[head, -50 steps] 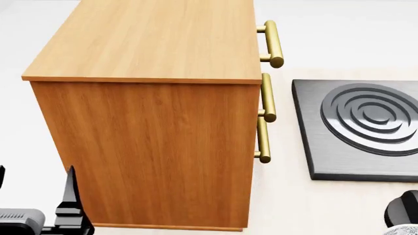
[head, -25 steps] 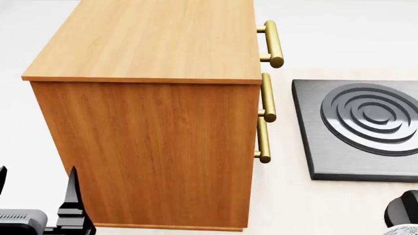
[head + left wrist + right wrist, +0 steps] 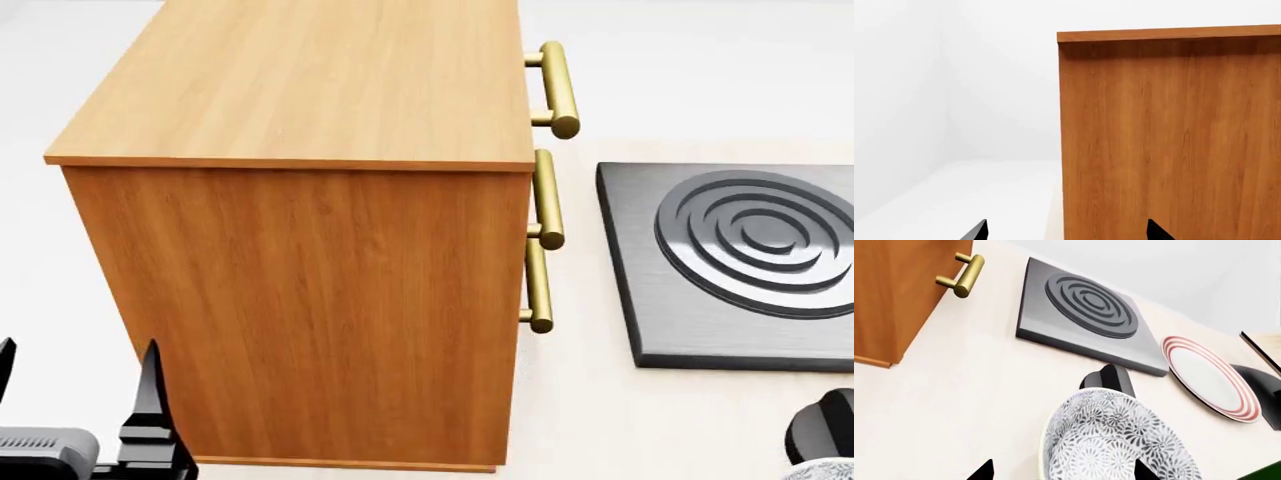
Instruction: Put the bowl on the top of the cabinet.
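The cabinet stands at the left middle of the head view, with brass handles on its right face and nothing on its flat top. It also shows in the left wrist view and the right wrist view. The patterned bowl sits low on the cream surface, right of the cabinet. My right gripper is open and straddles the bowl's near rim, one fingertip outside, one over its inside. My left gripper is open and empty beside the cabinet's near side.
A grey slab with raised rings lies right of the cabinet. Behind the bowl stands a black object. A white plate with red rim rings lies flat further right, by a dark base.
My left gripper has crept slightly to the right in the head view. Nothing else has visibly moved.
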Robot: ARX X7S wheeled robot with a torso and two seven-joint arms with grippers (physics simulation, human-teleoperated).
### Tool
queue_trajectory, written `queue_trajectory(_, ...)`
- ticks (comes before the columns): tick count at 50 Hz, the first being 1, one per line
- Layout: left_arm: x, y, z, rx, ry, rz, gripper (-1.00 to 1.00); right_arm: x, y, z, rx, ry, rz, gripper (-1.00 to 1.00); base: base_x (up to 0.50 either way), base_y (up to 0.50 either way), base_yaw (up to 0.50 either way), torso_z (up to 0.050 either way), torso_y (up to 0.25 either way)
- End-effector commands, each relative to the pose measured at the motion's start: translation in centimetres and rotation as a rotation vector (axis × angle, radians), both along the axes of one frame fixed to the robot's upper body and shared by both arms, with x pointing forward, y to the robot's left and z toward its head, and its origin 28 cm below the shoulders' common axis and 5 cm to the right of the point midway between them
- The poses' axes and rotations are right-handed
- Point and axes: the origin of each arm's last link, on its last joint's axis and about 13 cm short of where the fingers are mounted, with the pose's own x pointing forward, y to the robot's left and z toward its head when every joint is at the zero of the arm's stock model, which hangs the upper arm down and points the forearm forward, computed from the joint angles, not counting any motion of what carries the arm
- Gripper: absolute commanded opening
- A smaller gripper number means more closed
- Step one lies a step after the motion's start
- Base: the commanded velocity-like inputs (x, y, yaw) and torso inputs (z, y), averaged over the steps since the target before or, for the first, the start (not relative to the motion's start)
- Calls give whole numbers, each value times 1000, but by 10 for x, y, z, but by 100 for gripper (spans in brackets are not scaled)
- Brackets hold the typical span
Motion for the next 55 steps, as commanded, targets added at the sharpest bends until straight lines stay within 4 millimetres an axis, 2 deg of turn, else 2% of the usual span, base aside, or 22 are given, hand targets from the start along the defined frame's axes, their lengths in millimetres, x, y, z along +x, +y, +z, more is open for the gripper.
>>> queue_trajectory(1,-1,0,0,3,-1,3,100,3,-3,-5,-3,9,-13,100,0,0,0,0,0)
queue_trajectory(55,0,0,-1,3,3,4,100,10,-5,-23,-2,58,-18,100,0,0,0,0,0)
